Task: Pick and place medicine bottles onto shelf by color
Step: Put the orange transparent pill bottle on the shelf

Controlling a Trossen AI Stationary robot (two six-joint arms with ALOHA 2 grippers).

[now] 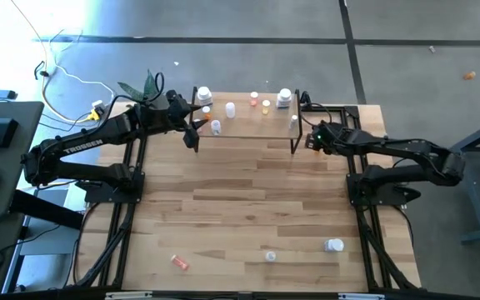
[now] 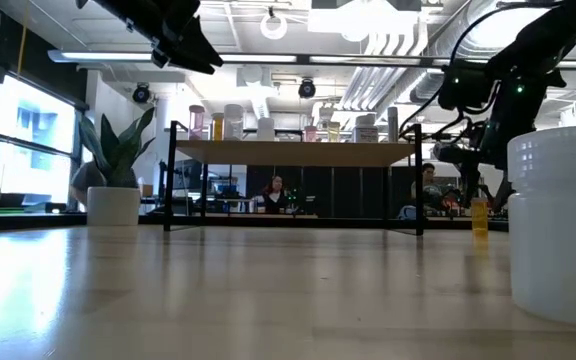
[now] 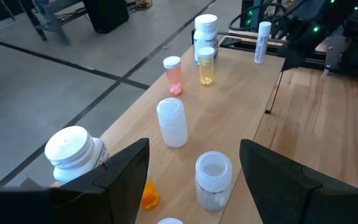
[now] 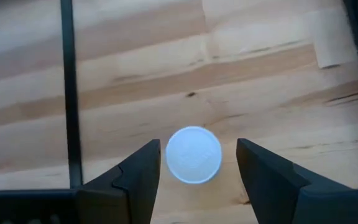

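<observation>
only the right wrist view shows the right end effector (image 4: 194, 163) standing wide around a white-capped bottle (image 4: 194, 155).

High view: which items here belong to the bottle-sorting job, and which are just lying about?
Job:
- shelf
- bottles on the shelf
- three loose bottles at the table's near edge
- white cap between the right gripper's jaws

Lying about:
- potted plant
- white cable on the floor

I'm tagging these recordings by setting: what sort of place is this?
Probably a robotics lab in an open-plan office or workshop. Exposed white ceiling ducts run overhead, people sit at desks beyond the light-wood plank table, and cables trail over the polished concrete floor.
</observation>
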